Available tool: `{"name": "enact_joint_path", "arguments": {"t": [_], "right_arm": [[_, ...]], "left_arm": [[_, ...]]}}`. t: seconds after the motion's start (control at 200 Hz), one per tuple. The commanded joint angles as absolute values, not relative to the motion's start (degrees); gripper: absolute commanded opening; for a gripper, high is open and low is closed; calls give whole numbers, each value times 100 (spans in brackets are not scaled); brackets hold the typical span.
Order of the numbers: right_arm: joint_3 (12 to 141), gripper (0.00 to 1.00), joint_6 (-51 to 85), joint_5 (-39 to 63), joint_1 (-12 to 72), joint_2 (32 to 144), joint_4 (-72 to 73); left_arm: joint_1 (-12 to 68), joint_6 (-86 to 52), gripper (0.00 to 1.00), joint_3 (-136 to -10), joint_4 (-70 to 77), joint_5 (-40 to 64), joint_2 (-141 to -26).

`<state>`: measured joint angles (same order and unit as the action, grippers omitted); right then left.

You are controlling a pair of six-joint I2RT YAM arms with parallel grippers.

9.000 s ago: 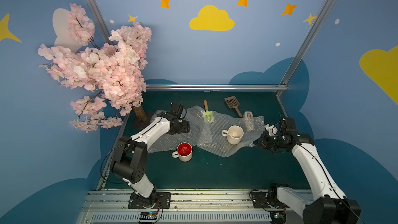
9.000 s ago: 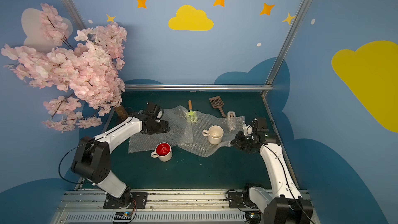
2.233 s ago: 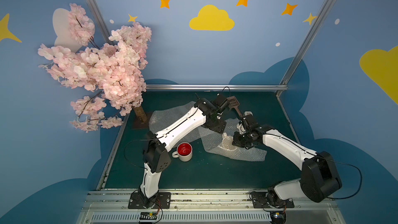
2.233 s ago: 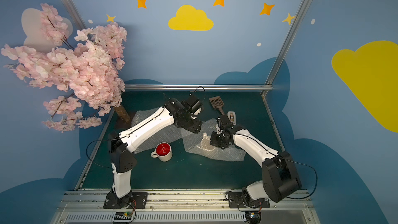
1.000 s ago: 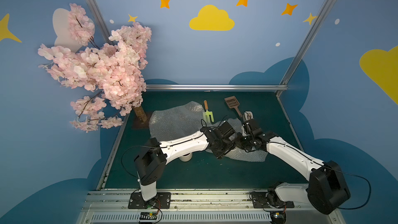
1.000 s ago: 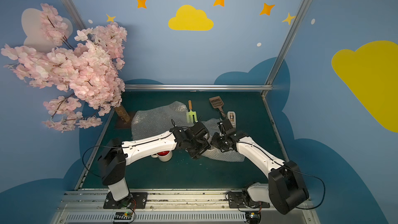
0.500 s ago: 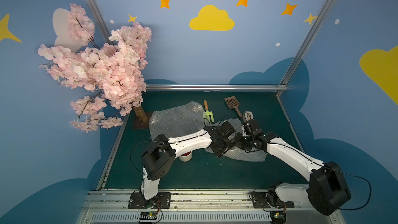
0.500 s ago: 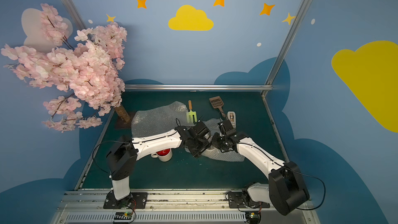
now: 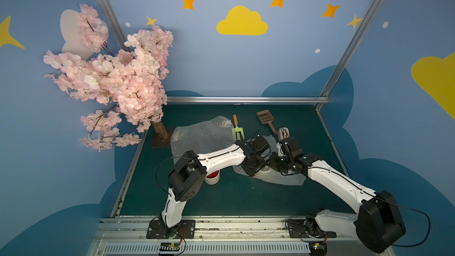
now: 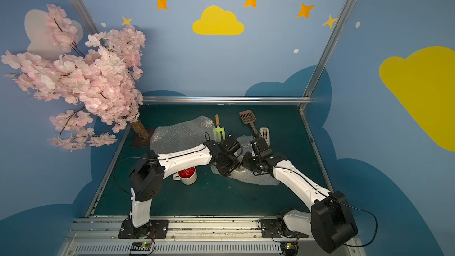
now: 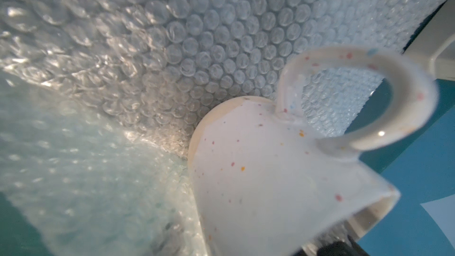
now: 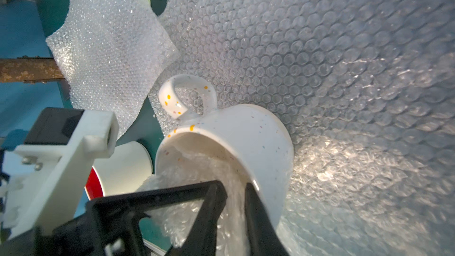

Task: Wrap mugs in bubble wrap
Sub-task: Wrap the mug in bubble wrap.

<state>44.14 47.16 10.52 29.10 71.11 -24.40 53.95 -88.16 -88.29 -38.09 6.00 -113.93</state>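
right gripper [image 12: 232, 189]: stood ajar at the mug [image 12: 246, 139] mouth, hold unclear
left gripper [image 9: 257, 167]: unclear
tip: you needed bubble wrap [image 12: 320, 70] tucked deeper

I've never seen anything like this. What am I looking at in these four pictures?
You see a white left arm and a white right arm at a green table, each ending in a claw. The wide pictures come from two cameras above; the close-ups come from cameras on the wrists. On the table lie a far sheet of whitish bubble wrap, a near sheet, and a cream mug with a red inside. A speckled cream mug stands upright on the near sheet. The right claw, jaws slightly apart, is at its mouth, where wrap is tucked in. Whether the left claw holds anything is hidden.
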Motion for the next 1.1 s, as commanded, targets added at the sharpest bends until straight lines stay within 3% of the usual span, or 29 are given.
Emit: {"name": "enact_joint_path", "arguments": {"t": [0.0,0.155,0.235,0.441,0.806,1.091], "right_arm": [[4331,32,4575,1059,2883,6971,-2516],[4427,58,4693,594,2803,6643,-3029],[4419,64,4572,418,2738,6395,-3223],[4228,67,4267,448,2463,5769,-3520],[4302,75,4011,897,2040,5174,-4715],[4288,80,3762,1513,1926,4666,-5326]], "left_arm": [[5354,-8607,50,-8950,-4173,521,-11521],[5304,-8266,39,-9079,-4381,379,-11604],[5265,-8088,32,-9172,-4532,367,-11659],[5171,-7642,18,-9366,-4894,411,-11759],[4903,-6349,3,-9849,-5711,541,-11854],[4699,-5045,2,-10333,-6471,597,-12083]]}}
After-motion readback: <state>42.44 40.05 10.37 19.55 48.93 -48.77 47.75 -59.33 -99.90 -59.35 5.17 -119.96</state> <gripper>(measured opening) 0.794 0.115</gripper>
